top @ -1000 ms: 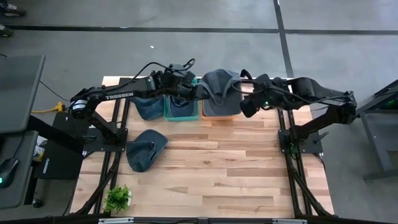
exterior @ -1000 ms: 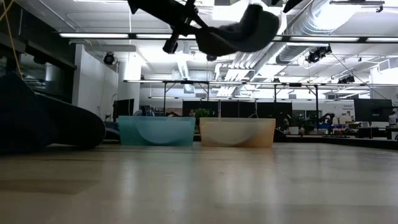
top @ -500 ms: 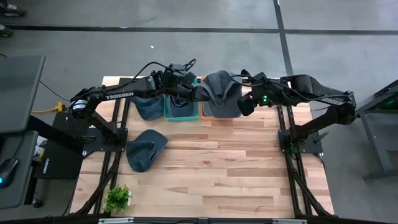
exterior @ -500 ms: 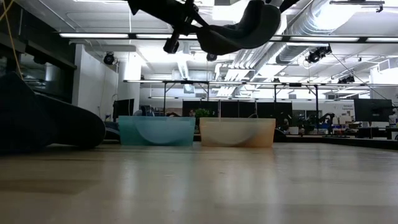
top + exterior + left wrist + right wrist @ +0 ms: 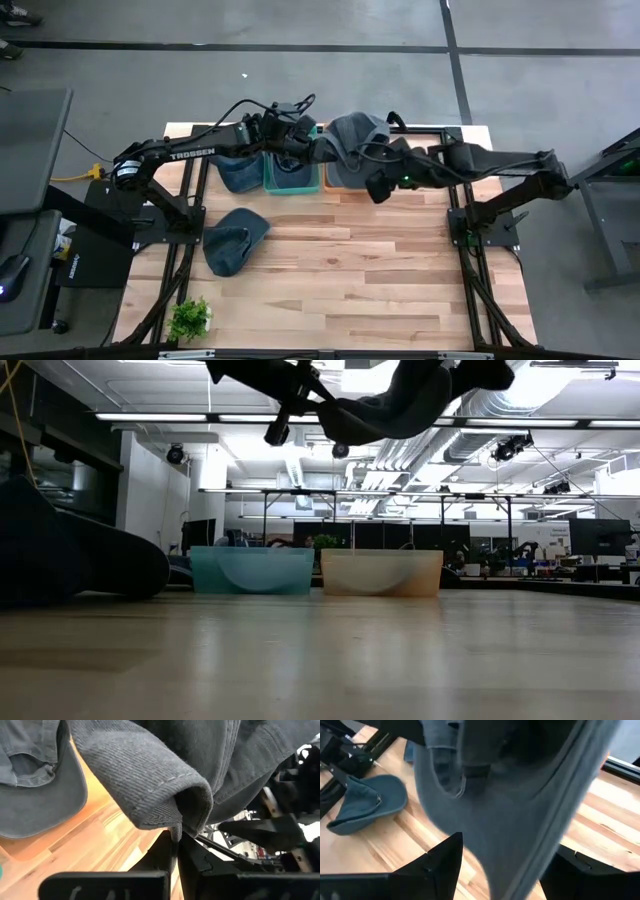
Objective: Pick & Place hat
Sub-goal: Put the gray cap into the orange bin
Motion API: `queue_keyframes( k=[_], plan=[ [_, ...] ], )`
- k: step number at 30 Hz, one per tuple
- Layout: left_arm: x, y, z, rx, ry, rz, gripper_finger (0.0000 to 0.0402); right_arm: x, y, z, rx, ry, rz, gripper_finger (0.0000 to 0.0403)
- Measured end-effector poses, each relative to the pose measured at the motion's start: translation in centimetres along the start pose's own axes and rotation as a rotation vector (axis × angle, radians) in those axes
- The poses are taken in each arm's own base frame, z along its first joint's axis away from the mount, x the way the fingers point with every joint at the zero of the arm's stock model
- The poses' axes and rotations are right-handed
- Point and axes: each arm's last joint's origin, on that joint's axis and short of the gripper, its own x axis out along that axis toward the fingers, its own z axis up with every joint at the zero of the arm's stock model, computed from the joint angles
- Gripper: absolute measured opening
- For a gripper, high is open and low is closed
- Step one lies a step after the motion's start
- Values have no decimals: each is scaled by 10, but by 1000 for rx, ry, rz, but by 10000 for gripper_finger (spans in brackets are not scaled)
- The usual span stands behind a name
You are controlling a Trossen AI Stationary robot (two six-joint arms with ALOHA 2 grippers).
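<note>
Up top, the high view looks straight down on the whole table (image 5: 340,270), both arms and the grey floor around it. The low view sits at table level, looking across the boards to the teal bin (image 5: 252,570) and orange bin (image 5: 381,572), with the room behind. The left wrist view is pressed right up against the grey hat (image 5: 165,775), the table beneath. The right wrist view is just as close, and shares the blue hat (image 5: 367,802) on the table with the high view.
</note>
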Motion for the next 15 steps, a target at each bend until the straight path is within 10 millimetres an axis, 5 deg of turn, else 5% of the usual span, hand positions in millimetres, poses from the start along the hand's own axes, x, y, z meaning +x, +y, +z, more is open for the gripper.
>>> queue_keyframes(
  k=[8, 15],
  plan=[
    [0, 0, -1, 15, 12, 1, 5, 5, -7, -7, -3, -25, -37, 189],
    [0, 0, -1, 29, 35, -22, 6, -12, -17, -3, 9, -70, -11, 94]
  ],
)
